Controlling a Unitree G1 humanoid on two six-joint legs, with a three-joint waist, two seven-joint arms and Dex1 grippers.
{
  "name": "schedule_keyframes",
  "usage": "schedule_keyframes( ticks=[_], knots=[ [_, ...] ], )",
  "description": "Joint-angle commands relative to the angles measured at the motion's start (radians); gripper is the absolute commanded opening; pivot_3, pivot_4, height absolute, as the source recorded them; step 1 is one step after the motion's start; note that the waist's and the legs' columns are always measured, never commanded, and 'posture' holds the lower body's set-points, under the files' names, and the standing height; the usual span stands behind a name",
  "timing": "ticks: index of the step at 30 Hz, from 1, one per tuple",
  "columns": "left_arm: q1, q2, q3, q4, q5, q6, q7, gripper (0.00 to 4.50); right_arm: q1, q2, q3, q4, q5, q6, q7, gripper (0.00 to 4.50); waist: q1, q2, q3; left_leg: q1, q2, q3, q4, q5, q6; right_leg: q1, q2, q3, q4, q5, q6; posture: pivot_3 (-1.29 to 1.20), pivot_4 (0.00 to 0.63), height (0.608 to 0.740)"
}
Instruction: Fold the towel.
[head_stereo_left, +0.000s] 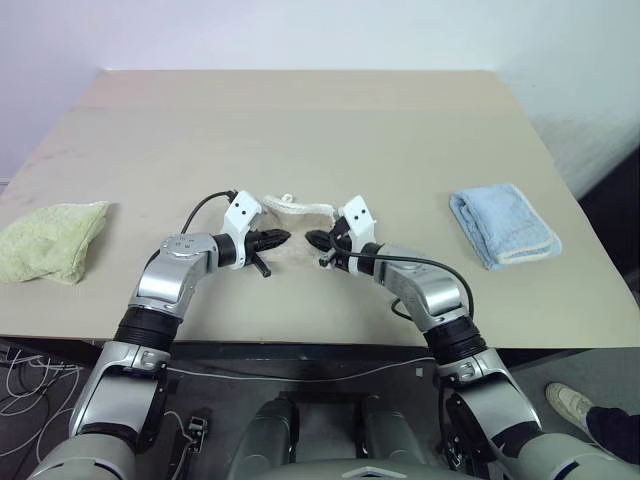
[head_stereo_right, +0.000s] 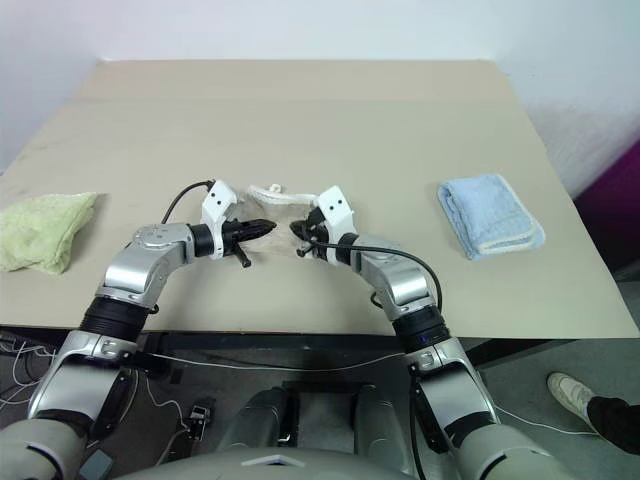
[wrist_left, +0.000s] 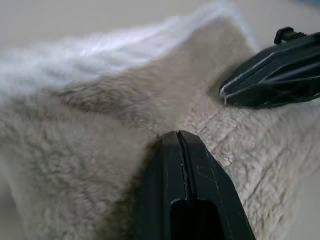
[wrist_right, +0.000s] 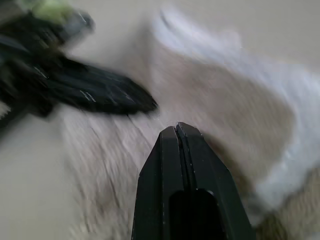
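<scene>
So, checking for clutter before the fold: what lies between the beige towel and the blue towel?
Only bare table lies between the beige towel and the blue towel, as the left eye view shows.

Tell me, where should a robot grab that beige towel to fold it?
Probably at its near edge, coming in low from the robot's side. The towel lies bunched and flat on the table, its white corded edge on the far side. Both the left gripper and right gripper are shut over the towel's middle.
</scene>
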Motion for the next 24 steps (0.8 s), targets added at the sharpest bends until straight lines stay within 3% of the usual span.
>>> schedule_keyframes(
  ticks=[1, 5, 11, 14, 17, 24],
  knots=[
    [0.0, -0.006, -0.014, 0.083, 0.061, -0.057, 0.003, 0.03, -0.009, 0.011, 0.008, 0.035, -0.031, -0.045, 0.014, 0.0, -0.001, 0.0, 0.0, 0.001, 0.0, 0.0, 0.0, 0.0, 0.0, 0.001, 0.0, 0.0, 0.0, 0.0, 0.0, 0.0, 0.15, 0.74],
    [0.001, -0.026, 0.028, 0.091, 0.047, -0.092, 0.021, 0.03, 0.016, -0.002, 0.005, -0.01, -0.045, -0.081, 0.031, 0.0, -0.001, 0.0, -0.001, 0.001, 0.0, 0.0, 0.001, 0.0, 0.0, 0.001, 0.0, 0.0, 0.001, 0.0, 0.0, 0.0, 0.15, 0.74],
    [0.012, -0.055, 0.222, -0.091, -0.133, -0.008, 0.079, 0.03, 0.071, -0.059, -0.077, -0.279, 0.04, 0.023, 0.042, 0.0, 0.0, 0.0, 0.0, -0.002, 0.0, -0.001, 0.002, 0.0, 0.0, -0.001, -0.001, 0.0, 0.001, 0.0, 0.0, 0.0, 0.15, 0.74],
    [0.061, -0.033, 0.325, -0.222, -0.228, 0.072, 0.101, 0.0, 0.11, -0.102, -0.147, -0.433, 0.146, 0.182, 0.045, 0.58, -0.001, 0.0, 0.0, -0.002, 0.0, -0.001, 0.002, 0.0, 0.0, -0.002, -0.001, 0.0, 0.001, 0.0, 0.0, 0.0, 0.15, 0.74],
    [0.117, -0.001, 0.38, -0.296, -0.255, 0.109, 0.127, 0.0, 0.127, -0.094, -0.239, -0.519, 0.273, 0.369, -0.013, 1.58, -0.003, 0.0, 0.0, -0.002, 0.001, -0.001, 0.001, 0.0, 0.0, -0.002, 0.0, 0.001, 0.001, 0.0, 0.0, 0.0, 0.15, 0.74],
    [0.236, 0.059, 0.41, -0.376, -0.26, 0.138, 0.128, 0.0, 0.066, 0.034, -0.513, -0.41, 0.528, 0.752, -0.232, 3.98, 0.004, 0.0, 0.0, -0.001, 0.001, -0.001, 0.0, 0.0, 0.0, -0.001, -0.001, 0.001, 0.001, 0.0, 0.0, 0.0, 0.15, 0.74]
  ],
)
